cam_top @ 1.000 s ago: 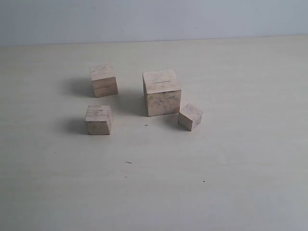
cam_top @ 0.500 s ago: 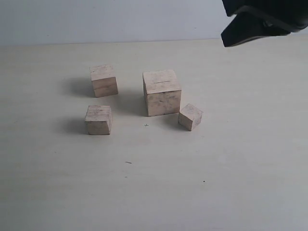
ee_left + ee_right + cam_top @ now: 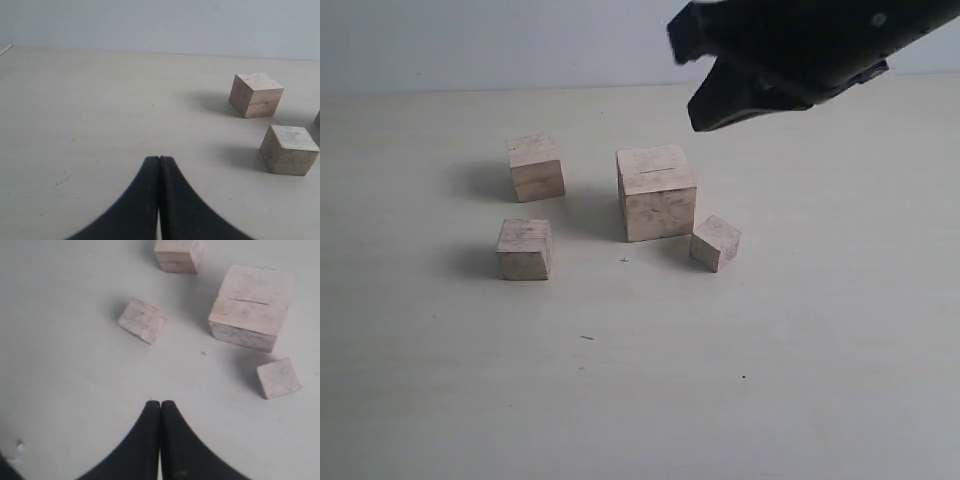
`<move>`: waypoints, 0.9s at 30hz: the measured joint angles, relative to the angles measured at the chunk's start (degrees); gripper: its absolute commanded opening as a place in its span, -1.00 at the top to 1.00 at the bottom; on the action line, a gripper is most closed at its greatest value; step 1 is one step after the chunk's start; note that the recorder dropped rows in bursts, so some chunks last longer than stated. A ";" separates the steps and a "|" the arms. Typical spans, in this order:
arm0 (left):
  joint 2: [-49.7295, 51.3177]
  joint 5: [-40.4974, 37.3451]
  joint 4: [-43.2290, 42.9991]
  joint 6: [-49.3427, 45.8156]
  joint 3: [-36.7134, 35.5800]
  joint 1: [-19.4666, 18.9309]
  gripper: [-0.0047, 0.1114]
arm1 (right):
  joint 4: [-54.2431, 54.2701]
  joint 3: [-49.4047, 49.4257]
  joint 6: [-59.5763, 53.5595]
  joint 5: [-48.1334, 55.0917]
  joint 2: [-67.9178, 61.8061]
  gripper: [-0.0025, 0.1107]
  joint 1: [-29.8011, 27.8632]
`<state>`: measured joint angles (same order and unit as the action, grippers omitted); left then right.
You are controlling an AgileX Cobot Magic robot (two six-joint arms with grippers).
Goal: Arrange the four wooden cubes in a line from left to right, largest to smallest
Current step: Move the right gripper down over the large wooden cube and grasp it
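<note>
Left pincer point(image 3: 159, 167) has its two dark tips pressed together with nothing between them, well above a bare stretch of the pale desk point(image 3: 770, 350); it shows only in its own wrist view, with two cubes off to one side of it and well apart from it. Farthest left in the exterior view stand those two middle-sized blocks, one behind the other with a clear gap between them: the rear medium cube point(image 3: 536, 167) sits closer to the pale wall point(image 3: 520, 40), and the front medium cube point(image 3: 525, 249) sits closer to the camera, a shade further left. Both rest flat on the desk. To their right, well apart from both, stands the large cube point(image 3: 657, 192), upright and square, with a thin crack point(image 3: 660, 170) running across its top face. Just beside its front right corner lies the small cube point(image 3: 716, 242), turned at an angle to its big neighbour; the right wrist view shows a slim strip of shadowed desk between the two. So the four blocks form a loose cluster rather than a row. Above and to the right of the large cube, the dark, blurred right arm point(image 3: 800, 50) reaches in from the upper right corner, high over the desk and touching no block. The right pincer point(image 3: 160, 407) has its tips closed against each other and empty, with all four cubes spread on the desk beyond them.
</note>
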<state>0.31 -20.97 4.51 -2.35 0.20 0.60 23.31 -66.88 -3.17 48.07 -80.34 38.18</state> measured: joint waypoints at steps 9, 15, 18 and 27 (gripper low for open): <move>0.00 0.00 0.00 0.00 0.00 0.00 0.92 | -18.74 -1.70 12.48 -8.77 -14.81 -0.52 7.73; 0.00 0.00 0.00 0.00 0.00 0.00 0.92 | -18.96 -9.92 10.73 -10.14 -19.32 -0.90 7.73; 0.00 0.00 0.00 0.00 0.00 0.00 0.92 | -20.13 -13.75 11.16 -10.14 -22.30 -0.90 7.73; 0.00 0.00 0.00 0.00 0.00 0.00 0.92 | -41.02 -23.18 37.52 -3.29 -31.19 -0.90 7.73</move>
<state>0.31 -20.97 4.51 -2.35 0.20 0.60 -17.70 -90.06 34.36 44.77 -111.53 45.91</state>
